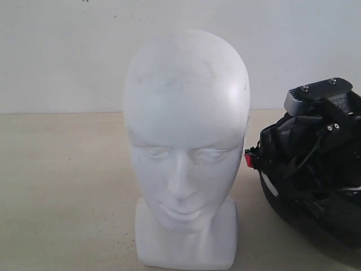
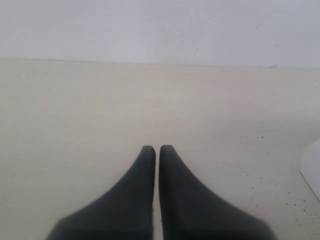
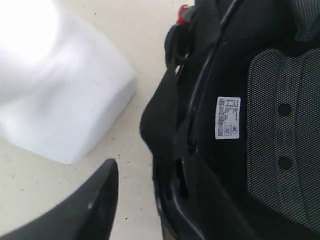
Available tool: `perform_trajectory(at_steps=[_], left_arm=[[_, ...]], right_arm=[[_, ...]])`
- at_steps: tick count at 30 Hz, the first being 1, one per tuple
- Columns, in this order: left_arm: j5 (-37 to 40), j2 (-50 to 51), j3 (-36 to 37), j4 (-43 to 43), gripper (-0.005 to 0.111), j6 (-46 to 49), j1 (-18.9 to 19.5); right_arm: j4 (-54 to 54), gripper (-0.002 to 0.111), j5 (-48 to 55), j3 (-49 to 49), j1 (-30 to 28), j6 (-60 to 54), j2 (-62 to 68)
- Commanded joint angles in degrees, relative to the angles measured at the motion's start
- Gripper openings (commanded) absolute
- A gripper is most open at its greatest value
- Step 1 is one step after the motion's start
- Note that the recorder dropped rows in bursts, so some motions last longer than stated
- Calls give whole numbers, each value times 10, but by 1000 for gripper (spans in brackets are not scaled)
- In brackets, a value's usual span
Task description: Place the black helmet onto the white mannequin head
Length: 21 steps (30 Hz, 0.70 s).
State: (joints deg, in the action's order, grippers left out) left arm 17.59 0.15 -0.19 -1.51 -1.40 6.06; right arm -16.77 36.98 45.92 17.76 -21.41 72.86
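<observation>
The white mannequin head (image 1: 186,152) stands upright in the middle of the exterior view, face toward the camera. To its right, the black helmet (image 1: 316,192) lies on the table with its padded inside showing. The right arm's wrist (image 1: 321,101) hangs right over it. In the right wrist view my right gripper (image 3: 145,172) is open at the helmet's rim (image 3: 165,125). One finger (image 3: 97,200) stands outside the rim with bare table between; the other is hidden against the dark lining. My left gripper (image 2: 157,148) is shut and empty over bare table.
The beige table (image 1: 62,186) runs back to a white wall (image 1: 62,51). A red buckle (image 1: 249,160) sticks out of the helmet toward the head. The head's squarish base (image 3: 65,110) sits close to the helmet. A white corner (image 2: 312,165) shows in the left wrist view.
</observation>
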Motion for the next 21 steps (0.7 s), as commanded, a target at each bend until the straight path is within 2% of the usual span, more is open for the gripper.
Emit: perform_trajectory(at_steps=[1, 21], left_arm=[[0, -2, 2, -7, 4, 2, -3], [0, -2, 2, -7, 4, 2, -3]], right_arm=[[13, 47, -15, -3, 1, -10, 4], [8, 47, -34, -3, 1, 0, 119]])
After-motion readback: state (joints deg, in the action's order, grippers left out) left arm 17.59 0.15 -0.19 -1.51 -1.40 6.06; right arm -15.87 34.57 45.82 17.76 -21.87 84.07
